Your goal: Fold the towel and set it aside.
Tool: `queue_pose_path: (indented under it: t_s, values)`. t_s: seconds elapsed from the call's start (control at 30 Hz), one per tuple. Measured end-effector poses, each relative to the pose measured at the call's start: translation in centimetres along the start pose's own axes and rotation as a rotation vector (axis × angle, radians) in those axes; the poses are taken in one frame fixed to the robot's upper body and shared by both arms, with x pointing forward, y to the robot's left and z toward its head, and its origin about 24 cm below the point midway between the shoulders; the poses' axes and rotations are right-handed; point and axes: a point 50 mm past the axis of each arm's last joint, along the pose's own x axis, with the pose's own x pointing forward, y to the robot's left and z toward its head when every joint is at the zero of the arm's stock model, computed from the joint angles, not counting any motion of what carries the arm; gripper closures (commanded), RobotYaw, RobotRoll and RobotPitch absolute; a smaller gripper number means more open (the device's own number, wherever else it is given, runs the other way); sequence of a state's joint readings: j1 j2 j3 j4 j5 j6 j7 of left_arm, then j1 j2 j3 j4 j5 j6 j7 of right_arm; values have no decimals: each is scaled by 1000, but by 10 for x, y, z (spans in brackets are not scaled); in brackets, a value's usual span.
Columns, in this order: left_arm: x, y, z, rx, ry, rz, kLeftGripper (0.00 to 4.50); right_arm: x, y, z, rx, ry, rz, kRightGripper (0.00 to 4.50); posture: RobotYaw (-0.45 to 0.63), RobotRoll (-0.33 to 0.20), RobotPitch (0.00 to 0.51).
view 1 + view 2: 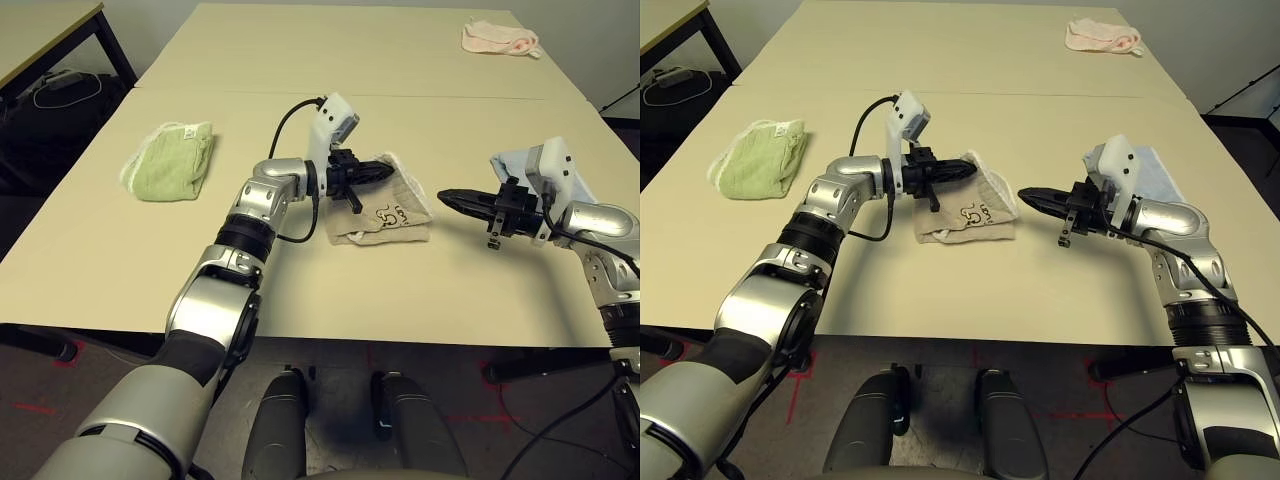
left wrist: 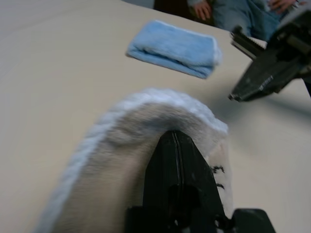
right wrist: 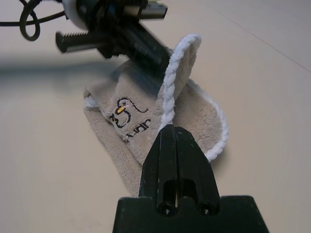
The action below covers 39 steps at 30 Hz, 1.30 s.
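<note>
While my left black two-fingered gripper (image 1: 374, 172) reaches in over the beige terry cloth towel with white stitched edging (image 1: 402, 215), its claw is closed, and I cannot tell whether any cloth is caught in it. The towel lies folded over on the cream-coloured table (image 1: 330, 290), between my two grippers, with dark embroidery showing and a rounded edge raised around the left fingertips. My right black two-fingered gripper (image 1: 1047, 200) is closed on nothing, just beside the towel and apart from it. I see a light green folded cloth (image 1: 173, 162) on the table's left, a light blue folded cloth (image 2: 175, 47) behind my right gripper, and a pale pink cloth (image 1: 500, 39) farther away.
</note>
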<state>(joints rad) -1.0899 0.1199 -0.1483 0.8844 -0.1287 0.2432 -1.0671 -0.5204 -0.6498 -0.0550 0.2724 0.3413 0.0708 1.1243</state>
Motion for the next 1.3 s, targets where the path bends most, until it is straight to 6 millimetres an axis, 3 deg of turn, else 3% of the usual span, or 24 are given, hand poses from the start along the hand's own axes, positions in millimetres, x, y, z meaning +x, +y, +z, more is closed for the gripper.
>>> queue_pose_path:
  t_s: [0.27,0.43,0.6,0.77,0.97,1.17,1.3]
  values:
    - [37,-19,-8,-24,5,-45,4464,-1,-2,2,-7,-1,-9,4500,-56,0,125]
    - [42,-17,0,28,-21,17,4464,-1,-2,3,-12,-4,-11,4500,-56,0,125]
    - [31,-9,0,44,-25,45,4464,0,-1,4,-15,-8,-6,4500,1,0,123]
    - [-2,-2,12,110,-53,-8,4464,11,-11,12,-20,-47,17,4500,54,0,134]
    - [-48,-1,6,108,-14,-30,4464,36,-31,31,-75,-80,74,4500,104,0,168]
    - [-55,-1,3,108,-4,22,4464,64,-39,39,-81,-83,147,4500,150,0,192]
    - [-52,4,-1,109,-13,99,4464,76,-34,21,-19,-55,165,4500,173,0,201]
